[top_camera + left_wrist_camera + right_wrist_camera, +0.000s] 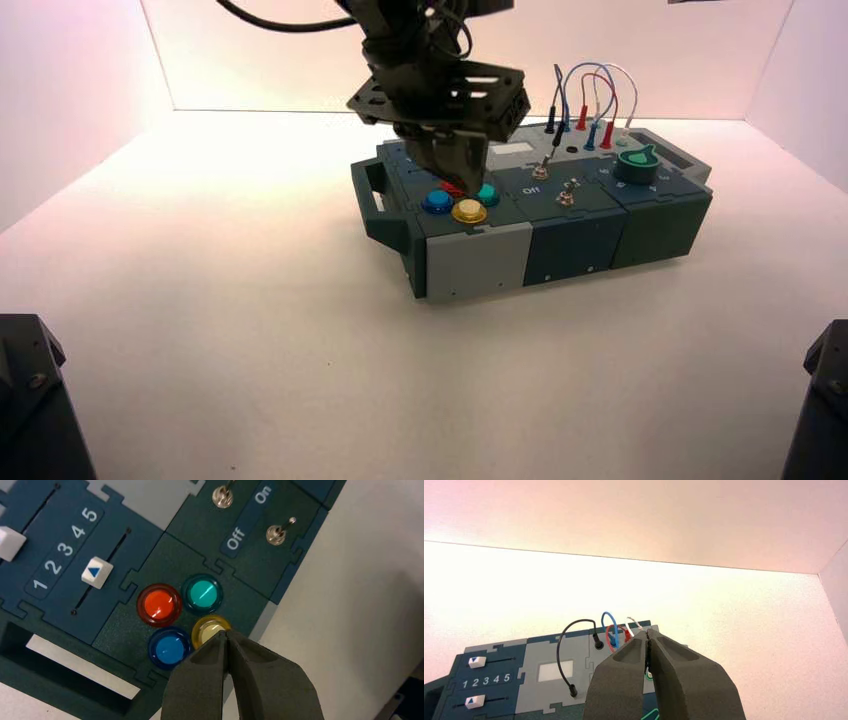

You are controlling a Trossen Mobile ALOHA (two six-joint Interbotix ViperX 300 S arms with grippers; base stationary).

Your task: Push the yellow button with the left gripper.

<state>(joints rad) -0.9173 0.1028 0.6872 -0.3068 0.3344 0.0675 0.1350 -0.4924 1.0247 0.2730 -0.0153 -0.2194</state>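
1. Yellow button (211,631), gold-rimmed, lies right at the left gripper's (225,633) tips, which overlap its edge in the left wrist view; whether they touch it, I cannot tell. The gripper is clenched, fingers together with nothing between them, pointing down over the box's (475,260) button group.
2. Green button (203,594) is just beside the tips, as is the blue button (170,649).
3. Red button (159,605) sits slightly farther from them, across the group.
4. Two metal toggle switches (276,534) (223,496), by "On" and "Off", stand to the gripper's right.
5. Green knob (637,165) is farther right of it.
6. Looped wires (600,90) rise beyond the gripper, toward the box's far right.
7. Right gripper (648,634) is idle, clenched, well apart from the left one.
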